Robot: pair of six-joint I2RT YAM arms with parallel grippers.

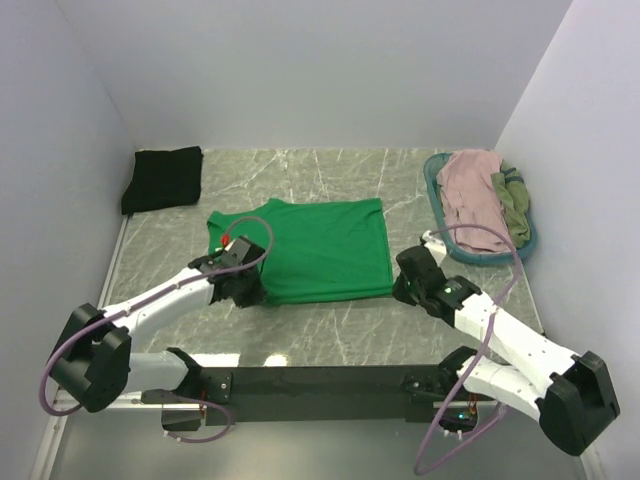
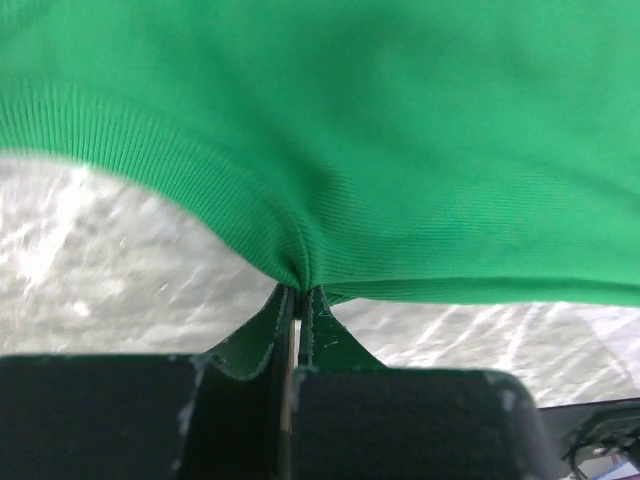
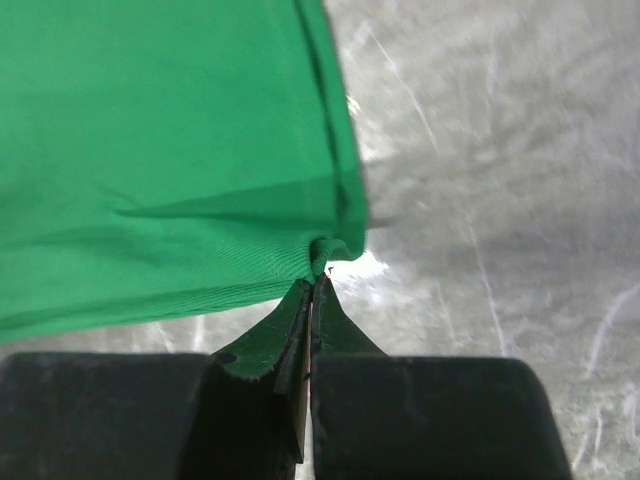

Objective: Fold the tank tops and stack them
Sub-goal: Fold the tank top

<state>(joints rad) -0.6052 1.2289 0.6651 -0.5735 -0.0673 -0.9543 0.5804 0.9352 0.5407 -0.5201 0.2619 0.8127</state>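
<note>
**Operator:** Where does the green tank top (image 1: 320, 250) lie?

**Spotter:** It's spread flat in the middle of the counter (image 1: 330, 335), straps to your left and hem to your right. You hold it by its near edge. The left jaws are clamped together on the ribbed edge at the near-left end. The right jaws are pinched tight on the near-right hem corner.

**Operator:** What can go wrong from here?

**Spotter:** Both bites look thin, just a nip of edge cloth. I'd judge a quick pull could drag either corner out. Then that side drops and your fold goes crooked. If you carry one arm further than the other, the cloth will likely skew or bunch in the middle. The straps at the far-left end lie loose, so they may tuck under as the near edge goes over.

**Operator:** And the cloth itself?

**Spotter:** It's a bright green, fine ribbed knit, mostly smooth. Small creases fan out from each pinch. It looks soft and limp, so expect it to sag between your arms.

**Operator:** What's around it?

**Spotter:** The black tank top (image 1: 162, 178) lies folded in the far-left corner, well apart. The teal basket (image 1: 430, 190) at far right holds a pink tank top (image 1: 470, 185) and an olive tank top (image 1: 512, 200).
</note>
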